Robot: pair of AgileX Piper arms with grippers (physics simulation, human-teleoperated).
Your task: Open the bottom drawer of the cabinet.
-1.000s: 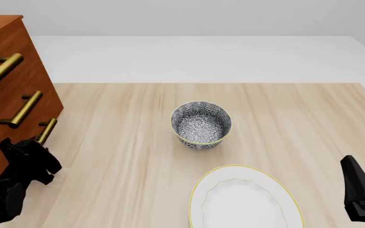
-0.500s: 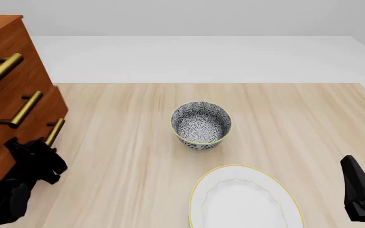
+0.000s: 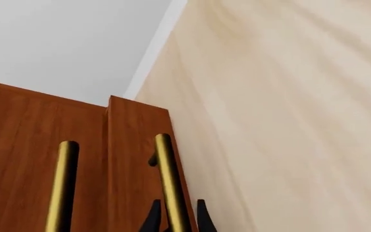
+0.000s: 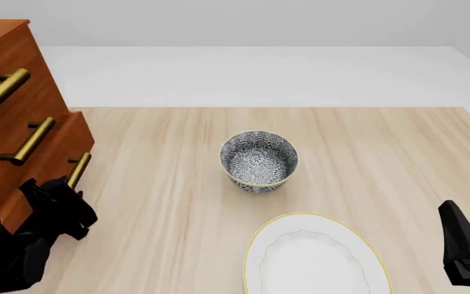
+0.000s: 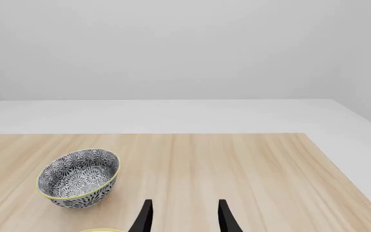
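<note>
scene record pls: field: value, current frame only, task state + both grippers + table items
task: open bottom drawer of cabinet
drawer state: partly out, front stands proud of the two upper drawer fronts
left gripper: fingers either side of the bottom drawer's brass handle, shut on it
right gripper: open, holds nothing, at table's near right edge
bowl: patterned, upright, mid-table, nothing seen inside
plate: white with yellow rim, nearer the arms than the bowl, apart from it
table: light wood
</note>
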